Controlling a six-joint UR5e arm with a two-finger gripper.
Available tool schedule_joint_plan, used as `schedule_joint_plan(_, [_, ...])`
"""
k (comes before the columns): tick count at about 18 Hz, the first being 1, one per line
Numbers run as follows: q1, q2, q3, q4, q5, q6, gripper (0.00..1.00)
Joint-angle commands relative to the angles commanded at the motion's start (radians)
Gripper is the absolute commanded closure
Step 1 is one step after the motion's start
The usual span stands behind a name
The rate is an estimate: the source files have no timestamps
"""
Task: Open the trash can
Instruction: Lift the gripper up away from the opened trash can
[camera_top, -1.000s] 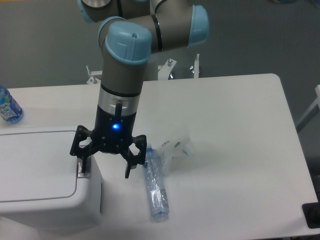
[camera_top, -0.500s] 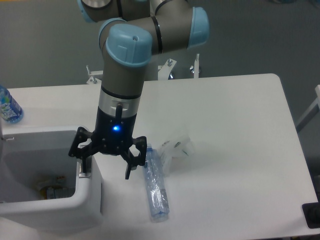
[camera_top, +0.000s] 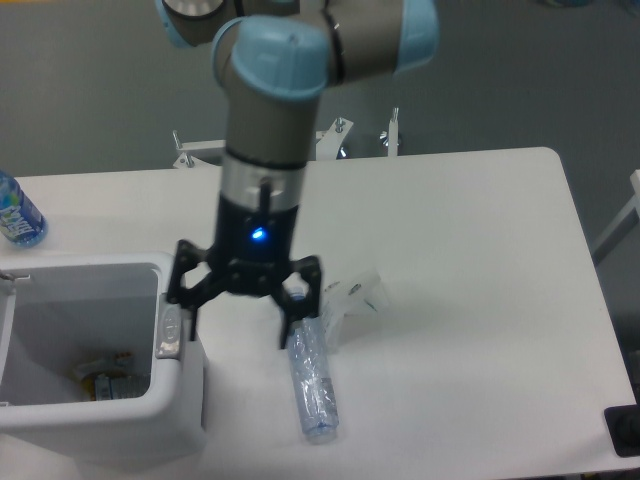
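Lid's up, trash can interior exposed w/ scraps inside; gripper spread wide, grasping nothing, just right of grey latch.

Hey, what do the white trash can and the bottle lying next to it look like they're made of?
The trash can looks like moulded plastic: white, smooth, slightly glossy, with rounded corners. The grey latch on its rim is probably plastic too, though it is too small to tell. The lying bottle looks like thin clear plastic with a blue tint; the table shows through it.
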Motion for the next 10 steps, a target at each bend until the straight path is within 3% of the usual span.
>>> schedule_joint_plan(3, [0.054, 0.017, -0.009, -0.026, 0.144, 0.034, 0.0])
schedule_joint_plan(7, [0.103, 0.017, -0.02, -0.216, 0.343, 0.297, 0.0])
schedule_joint_plan(10, [0.163, 0.019, -0.04, -0.268, 0.367, 0.472, 0.0])
